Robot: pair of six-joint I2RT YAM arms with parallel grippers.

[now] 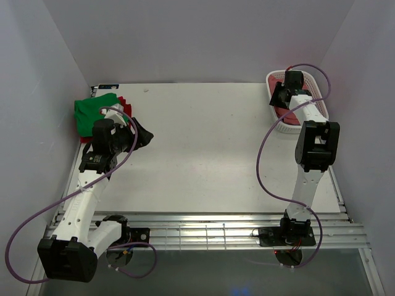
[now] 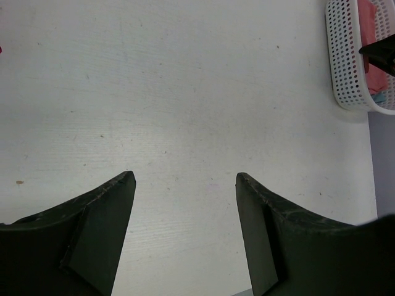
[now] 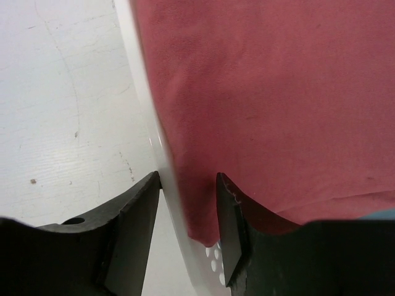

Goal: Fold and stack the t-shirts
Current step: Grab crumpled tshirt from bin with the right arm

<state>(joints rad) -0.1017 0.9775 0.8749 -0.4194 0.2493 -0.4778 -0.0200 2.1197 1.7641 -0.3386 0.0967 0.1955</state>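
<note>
Left claw hangs over bare table at the left side, jaws spread wide, nothing between them but tabletop. Just beyond it, at the far-left corner, a green shirt lies bunched on a dark red shirt, of which only the right edge and near-left corner show. Right arm reaches to the far-right corner, where a white lattice basket sits on the table. Right claw is down at the basket's near-left wall, jaws part open with a narrow gap; the white rim and the edge of a pinkish-red shirt run between them. Cannot tell whether either finger presses the cloth; no firm grip seen. Pinkish-red shirt fills most of the basket and drapes against the wall. A sliver of grey-blue shirt shows beneath it inside the basket. The two arms are well apart, one at each far corner.
</note>
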